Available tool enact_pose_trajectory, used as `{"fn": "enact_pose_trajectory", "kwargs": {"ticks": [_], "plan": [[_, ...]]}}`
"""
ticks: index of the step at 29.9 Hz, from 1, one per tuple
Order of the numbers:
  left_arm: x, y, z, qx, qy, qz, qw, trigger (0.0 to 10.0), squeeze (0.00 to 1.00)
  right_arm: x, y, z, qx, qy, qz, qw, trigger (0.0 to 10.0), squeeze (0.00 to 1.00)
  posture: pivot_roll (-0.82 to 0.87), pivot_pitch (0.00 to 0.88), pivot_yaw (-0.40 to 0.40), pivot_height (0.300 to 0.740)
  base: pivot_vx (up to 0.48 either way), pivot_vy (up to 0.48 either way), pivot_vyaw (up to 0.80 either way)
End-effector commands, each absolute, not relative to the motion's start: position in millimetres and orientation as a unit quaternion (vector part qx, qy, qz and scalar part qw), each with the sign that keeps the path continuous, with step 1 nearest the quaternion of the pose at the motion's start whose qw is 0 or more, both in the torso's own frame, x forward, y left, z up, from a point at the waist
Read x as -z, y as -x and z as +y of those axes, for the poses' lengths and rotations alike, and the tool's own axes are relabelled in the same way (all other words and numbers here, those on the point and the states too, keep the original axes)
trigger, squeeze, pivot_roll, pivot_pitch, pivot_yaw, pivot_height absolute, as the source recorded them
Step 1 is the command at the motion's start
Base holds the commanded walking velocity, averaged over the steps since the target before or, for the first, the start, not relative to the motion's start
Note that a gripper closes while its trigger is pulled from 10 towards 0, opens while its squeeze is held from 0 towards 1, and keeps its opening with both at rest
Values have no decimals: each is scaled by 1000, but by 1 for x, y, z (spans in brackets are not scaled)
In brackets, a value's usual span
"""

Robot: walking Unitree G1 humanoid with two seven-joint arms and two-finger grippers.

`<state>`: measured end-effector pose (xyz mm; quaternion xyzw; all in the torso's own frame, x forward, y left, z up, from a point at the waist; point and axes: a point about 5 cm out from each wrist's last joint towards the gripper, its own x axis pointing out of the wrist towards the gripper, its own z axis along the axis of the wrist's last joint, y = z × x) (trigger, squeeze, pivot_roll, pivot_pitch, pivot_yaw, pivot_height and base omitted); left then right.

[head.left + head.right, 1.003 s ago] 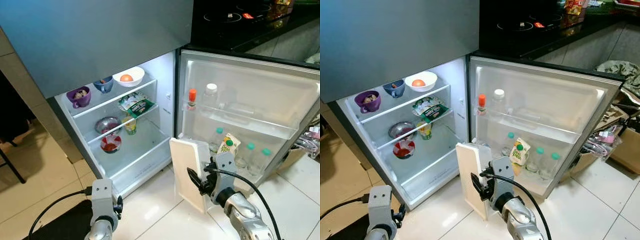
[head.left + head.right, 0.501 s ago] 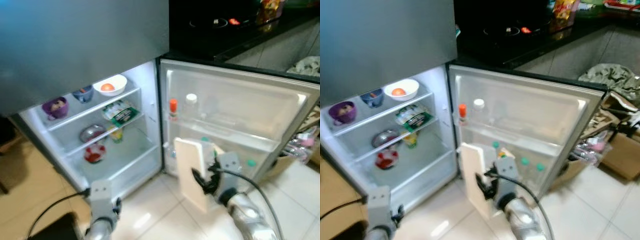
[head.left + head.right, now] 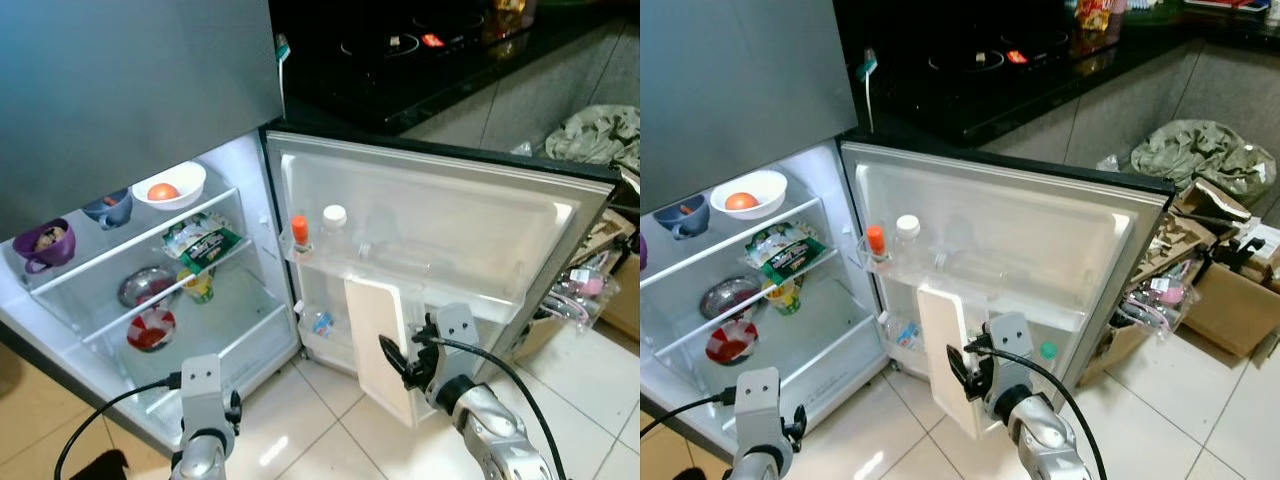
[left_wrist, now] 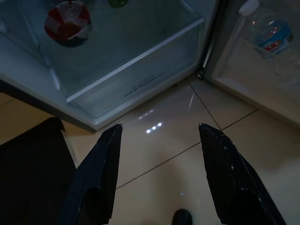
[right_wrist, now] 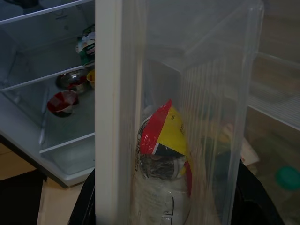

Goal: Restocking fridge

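The fridge stands open with its door swung out to the right. My right gripper is shut on a tall white and clear plastic bin, held upright in front of the door's lower shelf. Inside the bin is a red and yellow packet. The door shelf holds an orange-capped bottle and a white-capped bottle. My left gripper hangs open low over the tiled floor by the fridge's bottom edge, holding nothing.
The fridge shelves carry a purple cup, a blue cup, a white bowl with an orange fruit, a green packet, a steel bowl and a red bowl. Cardboard boxes crowd the right. A dark mat lies near my left.
The whole picture has shifted, so the camera has moved and the fridge now sits further left. The bin stays in my right gripper. The left arm hangs as before.
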<state>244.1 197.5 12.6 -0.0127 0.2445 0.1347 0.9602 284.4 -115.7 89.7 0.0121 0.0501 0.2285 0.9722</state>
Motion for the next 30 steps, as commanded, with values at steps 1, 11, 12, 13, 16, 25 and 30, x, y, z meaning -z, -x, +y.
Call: {"fn": "enact_pose_trajectory", "kwargs": {"ticks": [1,11,12,13,16,25,30], "plan": [[-5,-236,205,-151,4,266,952,10000,0,-92,-283,-111,-237,-14,43,970,10000,0,-69,132,55,736,0,0,0],[-4,-234,204,-151,4,269,951,10000,0,-96,-288,-113,-211,-8,28,977,10000,0,-69,132,56,736,0,0,391],[-4,-234,204,-151,4,269,951,10000,0,-96,-288,-113,-211,-8,28,977,10000,0,-69,132,56,736,0,0,788],[-4,-234,204,-151,4,269,951,10000,0,-97,-289,-114,-207,-8,27,978,10000,0,-69,132,56,736,0,0,788],[-3,-234,204,-150,4,269,951,10000,0,-98,-291,-117,-193,-5,23,981,10000,0,-69,132,56,736,0,0,781],[-3,-233,203,-149,5,271,951,10000,0,-98,-294,-125,-162,0,19,987,10000,0,-69,132,56,736,0,0,781],[-3,-234,203,-147,6,271,951,10000,0,-99,-295,-126,-156,1,18,988,10000,0,-67,132,57,736,0,0,781]]}}
